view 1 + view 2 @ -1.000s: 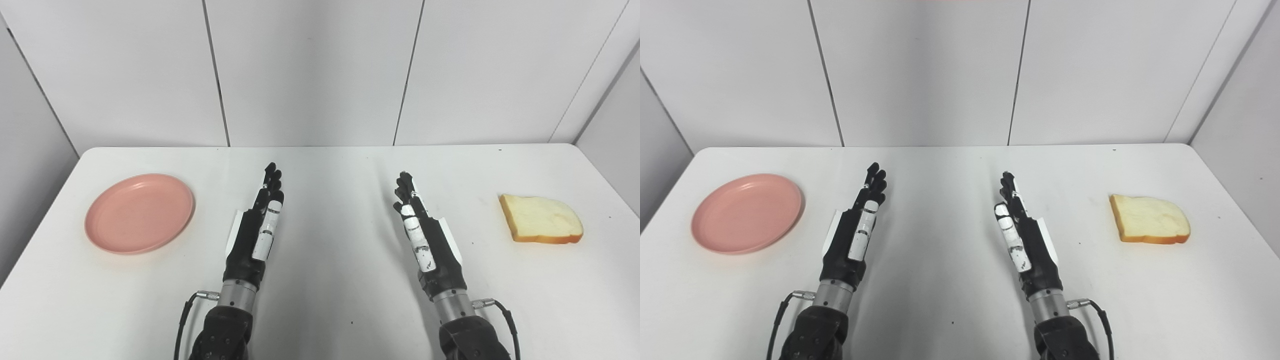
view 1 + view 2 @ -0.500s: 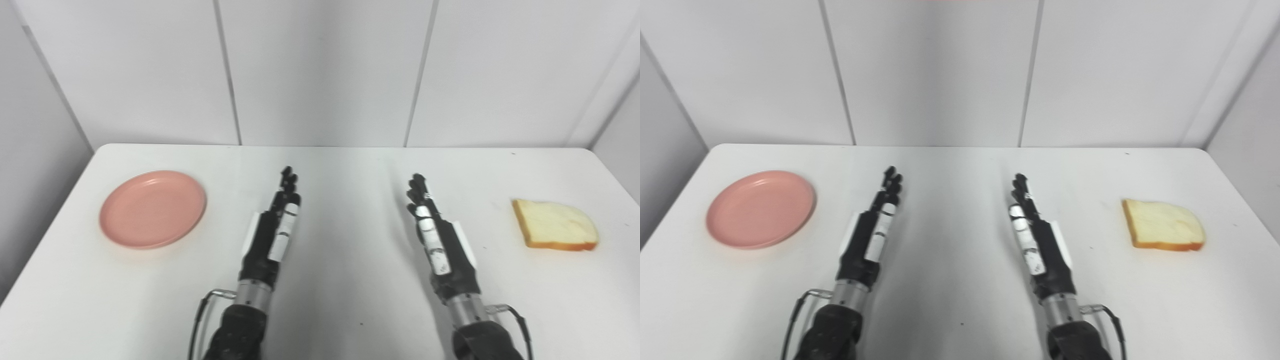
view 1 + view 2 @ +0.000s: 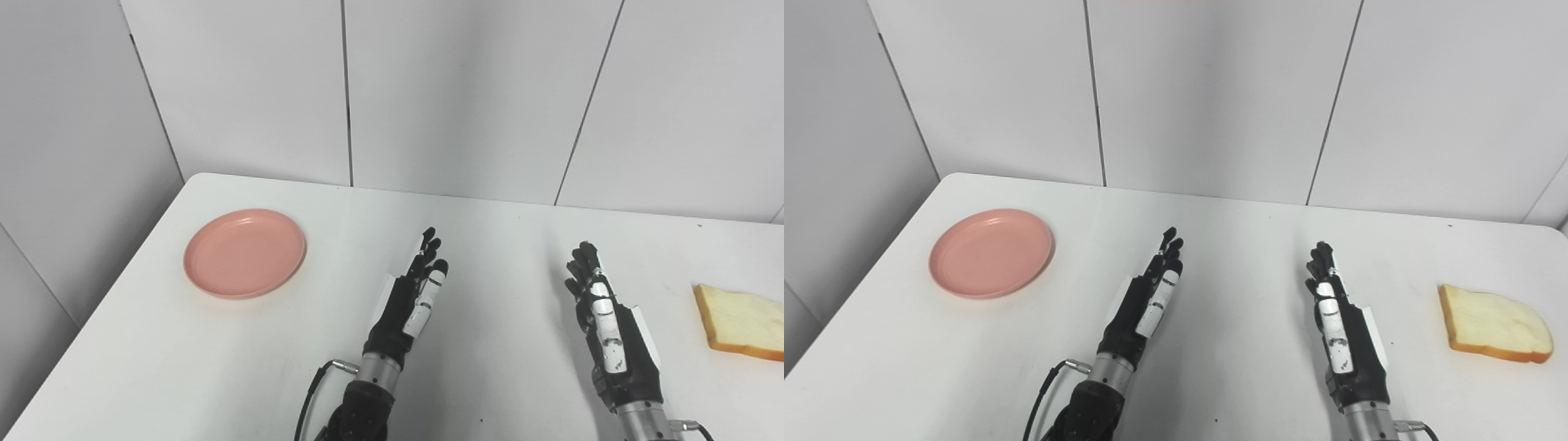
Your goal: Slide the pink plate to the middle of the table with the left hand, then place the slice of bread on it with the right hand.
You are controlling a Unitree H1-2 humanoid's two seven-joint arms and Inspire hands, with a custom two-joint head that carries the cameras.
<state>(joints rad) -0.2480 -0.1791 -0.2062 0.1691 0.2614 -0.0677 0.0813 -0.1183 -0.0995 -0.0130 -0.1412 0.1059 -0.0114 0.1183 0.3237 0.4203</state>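
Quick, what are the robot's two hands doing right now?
Left hand: open, holding nothing.
Right hand: open, holding nothing.

No text, label, brand, number or sign can be read anywhere in either view. White patches with dark specks are seen on the fingers of the left hand (image 3: pixel 411 300) and the right hand (image 3: pixel 609 331), but nothing legible can be made out on them.
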